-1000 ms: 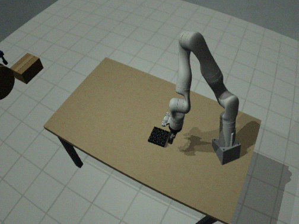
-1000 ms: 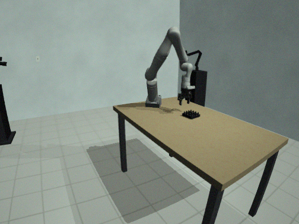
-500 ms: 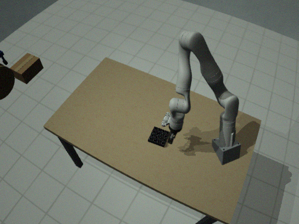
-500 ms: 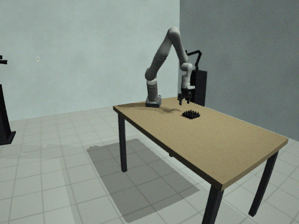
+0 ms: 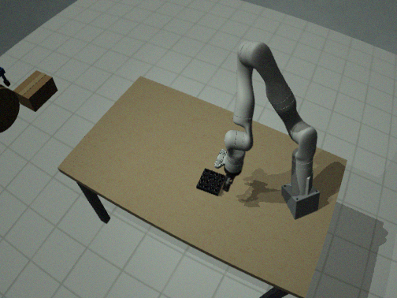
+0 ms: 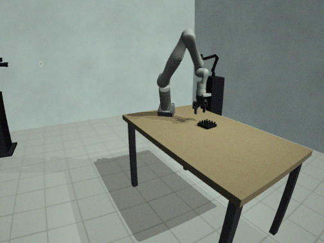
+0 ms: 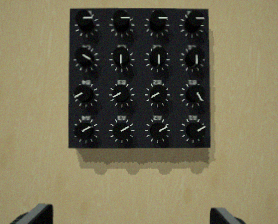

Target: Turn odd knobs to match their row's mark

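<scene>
The black knob box (image 5: 209, 181) (image 6: 206, 126) (image 7: 139, 75) stands flat on the wooden table (image 5: 150, 137) (image 6: 241, 157), with sixteen knobs in four rows. In the wrist view the top row's lines all point right. In the second row the leftmost knob (image 7: 84, 57) points down-right while the other three are vertical. In the third row the rightmost knob (image 7: 196, 94) points down-right while the others point down-left. The bottom row's lines all slant alike. My gripper (image 5: 228, 184) (image 6: 199, 109) (image 7: 131, 217) is open and empty. It hovers above the table just off one edge of the box.
The arm's grey base (image 5: 300, 201) (image 6: 166, 111) is mounted near the middle of a short table edge. A black cabinet (image 6: 216, 94) stands behind the table. A cardboard box (image 5: 36, 90) lies on the floor far to the left.
</scene>
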